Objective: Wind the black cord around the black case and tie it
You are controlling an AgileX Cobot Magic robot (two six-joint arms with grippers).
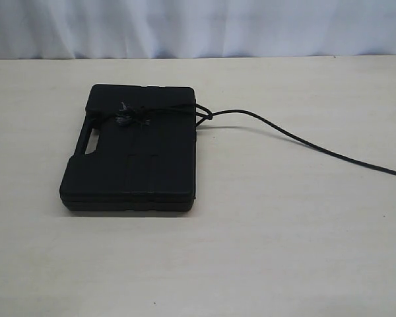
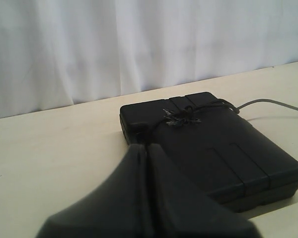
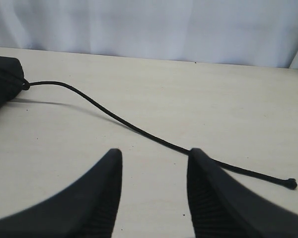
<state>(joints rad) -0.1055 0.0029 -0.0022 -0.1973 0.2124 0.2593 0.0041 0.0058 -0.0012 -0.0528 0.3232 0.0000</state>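
Right wrist view: the black cord (image 3: 129,125) runs over the table (image 3: 213,99) just ahead of my right gripper (image 3: 154,156), passing behind one fingertip, and its knobbed tip (image 3: 291,184) lies beyond that. Those fingers stand partly apart and hold nothing. My left gripper (image 2: 143,148) has its fingers pressed together and empty, with the black case (image 2: 223,153) well ahead and below; they do not touch it. In the exterior view the cord crosses the case's far end, tied in a knot (image 1: 129,119) on the lid, with its tail trailing right. Open tabletop surrounds the case.
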